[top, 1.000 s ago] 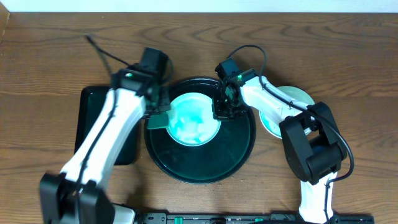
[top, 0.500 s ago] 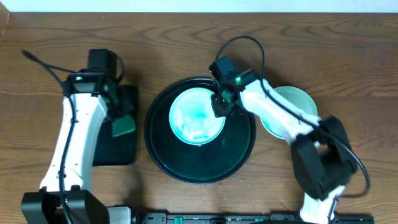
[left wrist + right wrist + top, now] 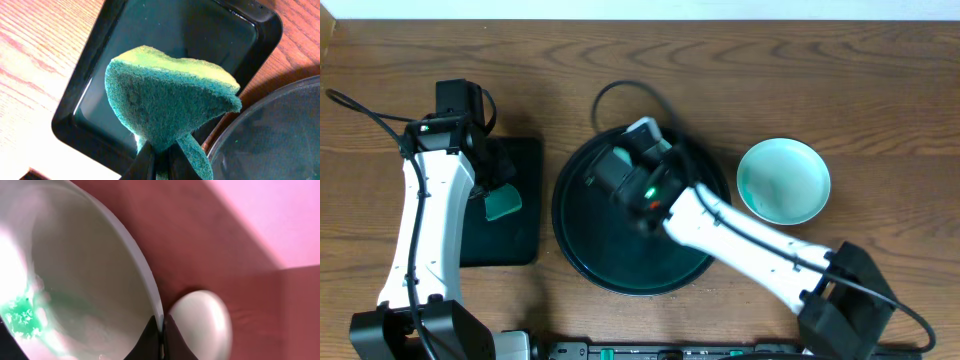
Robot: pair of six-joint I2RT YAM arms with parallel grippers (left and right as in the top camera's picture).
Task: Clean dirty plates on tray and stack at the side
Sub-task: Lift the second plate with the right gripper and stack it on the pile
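Observation:
My right gripper [image 3: 161,330] is shut on the rim of a pale plate [image 3: 90,265] and holds it tilted, with green smears on its lower left. In the overhead view this gripper [image 3: 617,168] is blurred over the round black tray [image 3: 580,250], and the arm hides most of the held plate. A pale turquoise plate [image 3: 783,180] sits on the table right of the tray; it also shows in the right wrist view [image 3: 202,325]. My left gripper [image 3: 160,155] is shut on a green sponge [image 3: 170,100] above the rectangular black tray [image 3: 200,30].
The rectangular black tray [image 3: 520,240] lies left of the round tray, with the sponge [image 3: 503,205] and my left gripper [image 3: 498,190] over it. The round tray's rim [image 3: 280,130] is close on the right in the left wrist view. Cables loop above both arms.
My left gripper carried the sponge left, off the plate, to over the rectangular tray. My right gripper lifted the plate by its rim and tilted it; the arm swung over the round tray.

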